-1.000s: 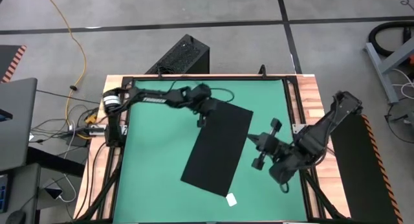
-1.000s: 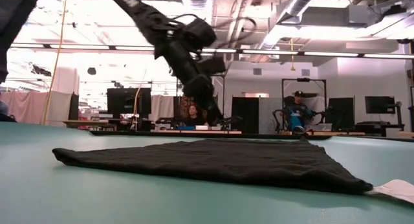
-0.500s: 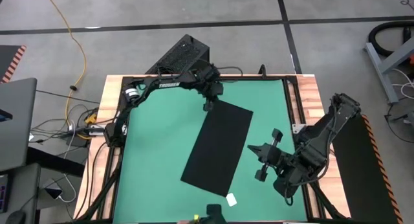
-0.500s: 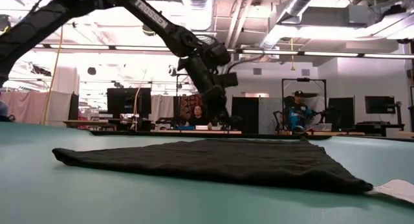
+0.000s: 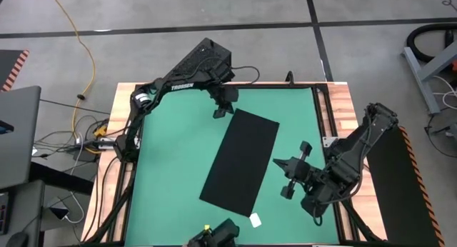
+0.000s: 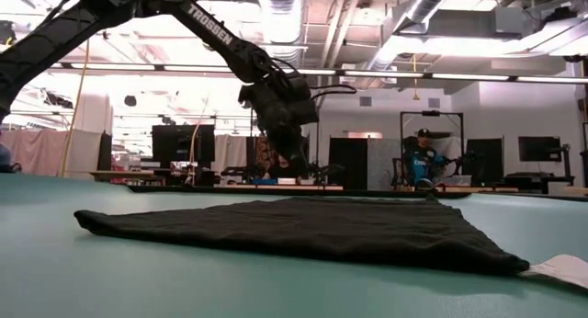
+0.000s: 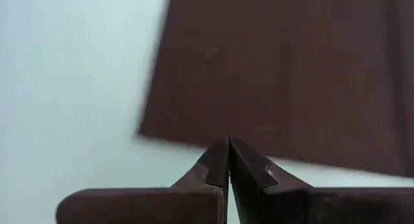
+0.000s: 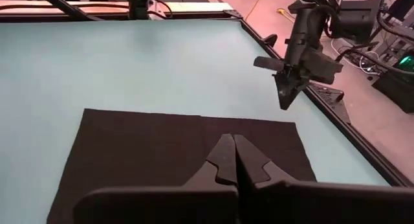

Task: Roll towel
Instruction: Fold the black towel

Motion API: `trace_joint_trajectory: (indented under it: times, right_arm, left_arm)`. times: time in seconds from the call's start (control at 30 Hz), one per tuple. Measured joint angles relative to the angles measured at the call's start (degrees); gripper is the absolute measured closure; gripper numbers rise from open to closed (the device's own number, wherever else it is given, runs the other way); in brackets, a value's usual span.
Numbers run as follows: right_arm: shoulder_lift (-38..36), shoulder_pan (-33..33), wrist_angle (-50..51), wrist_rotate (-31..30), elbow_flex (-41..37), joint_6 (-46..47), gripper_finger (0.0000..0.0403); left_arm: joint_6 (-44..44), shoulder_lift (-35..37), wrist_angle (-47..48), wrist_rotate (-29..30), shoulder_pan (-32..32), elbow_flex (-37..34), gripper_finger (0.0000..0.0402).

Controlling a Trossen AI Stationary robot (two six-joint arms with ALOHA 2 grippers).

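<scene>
You've got a matt black cloth towel [image 5: 241,158], soft weave, lying flat, with a small white fabric-looking tag [image 5: 255,220]. Table mat [image 5: 171,168] is smooth green, low sheen. Table border [image 5: 345,104] looks like wood grain. Left gripper [image 5: 220,113] and right gripper [image 5: 280,163] fingers look like matt dark plastic.
</scene>
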State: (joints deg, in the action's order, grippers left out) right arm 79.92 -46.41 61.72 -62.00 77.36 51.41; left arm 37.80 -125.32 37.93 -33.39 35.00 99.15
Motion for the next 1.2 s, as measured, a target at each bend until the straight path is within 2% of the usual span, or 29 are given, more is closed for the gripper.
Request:
trace_joint_trajectory:
  times: [0.07,0.17,0.23,0.3,0.47,0.53,0.6,0.7,0.87,1.07,1.2]
  right_arm:
    - [0.0,0.0,0.0,0.0,0.0,0.8,0.0399]
    - [0.0,0.0,0.0,0.0,0.0,1.1,0.0399]
    - [0.0,0.0,0.1,-0.1,0.0,1.1,0.0399]
    - [0.0,0.0,0.4,-0.9,0.0,1.1,0.0399]
    - [0.0,-0.1,0.6,-1.3,0.0,1.2,0.0399]
    - [0.5,-0.5,0.8,-1.3,0.0,1.9,0.0399]
    - [1.6,-1.2,1.9,-1.3,0.0,3.8,0.0399]
    - [4.2,-2.2,3.4,-1.3,0.0,7.7,0.0399]
    - [7.5,-4.2,4.5,-1.1,0.0,12.4,0.0399]
    - [9.0,-5.4,3.9,-1.1,0.0,14.7,0.0399]
    - [9.5,-6.1,3.6,-1.1,0.0,15.0,0.0399]
  left_arm:
    - [0.0,0.0,-0.6,-4.3,0.9,0.0,0.0401]
    - [0.5,0.1,-0.8,2.5,1.5,0.0,0.0401]
    - [1.3,0.0,0.8,3.1,1.5,0.0,0.0401]
    - [1.7,0.1,3.6,0.7,0.6,0.0,0.0401]
    - [8.4,0.9,20.2,-8.8,-1.2,-0.1,0.0401]
    - [9.9,1.7,19.8,-10.9,-2.7,-1.8,0.0401]
    - [8.0,2.5,12.6,-8.7,-5.8,-5.2,0.0401]
    - [5.4,3.4,2.3,-1.6,-11.2,-10.9,0.0401]
    - [5.8,4.5,-4.9,8.6,-16.5,-15.7,0.0401]
    - [1.7,5.0,-8.8,9.9,-15.5,-15.7,0.0401]
    - [0.9,5.1,-10.3,11.7,-14.7,-18.4,0.0402]
